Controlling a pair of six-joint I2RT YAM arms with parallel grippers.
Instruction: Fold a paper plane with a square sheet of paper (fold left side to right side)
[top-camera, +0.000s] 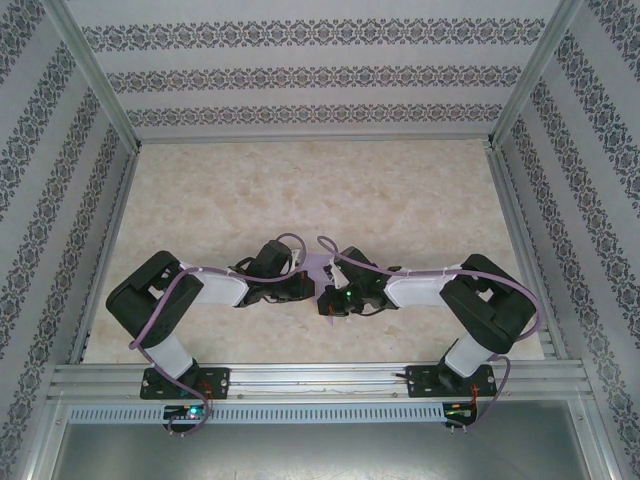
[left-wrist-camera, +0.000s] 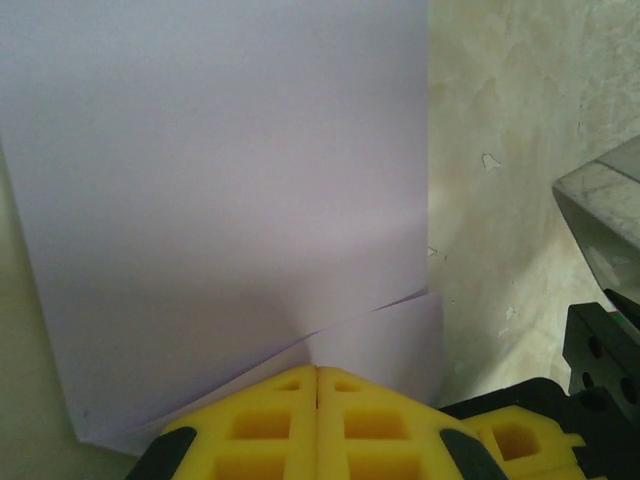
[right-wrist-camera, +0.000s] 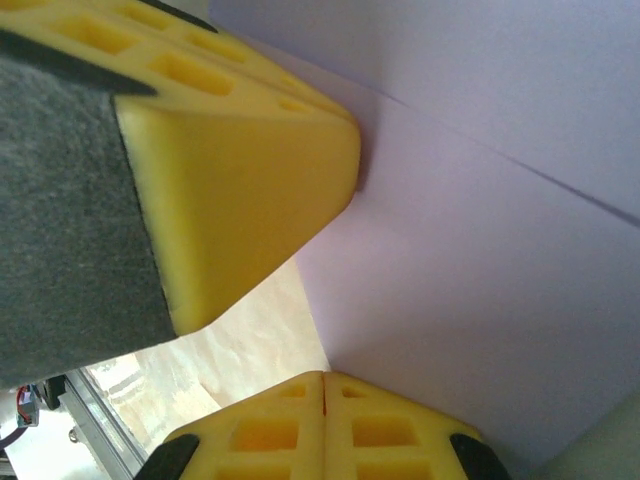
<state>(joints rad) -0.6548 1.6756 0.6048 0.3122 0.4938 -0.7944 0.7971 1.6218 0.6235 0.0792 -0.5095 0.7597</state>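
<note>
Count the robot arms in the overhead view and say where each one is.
2. The left arm is bolted at the near left of the table, the right arm at its near right; both reach inward to the lavender paper in the middle. None looks hidden.

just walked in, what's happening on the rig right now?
The left gripper and right gripper meet at the middle of the table over the lavender sheet of paper, which already shows overlapping folded layers. Both are shut, tips against the paper, apparently pressing it flat rather than pinching it. Not a plane yet.
</note>
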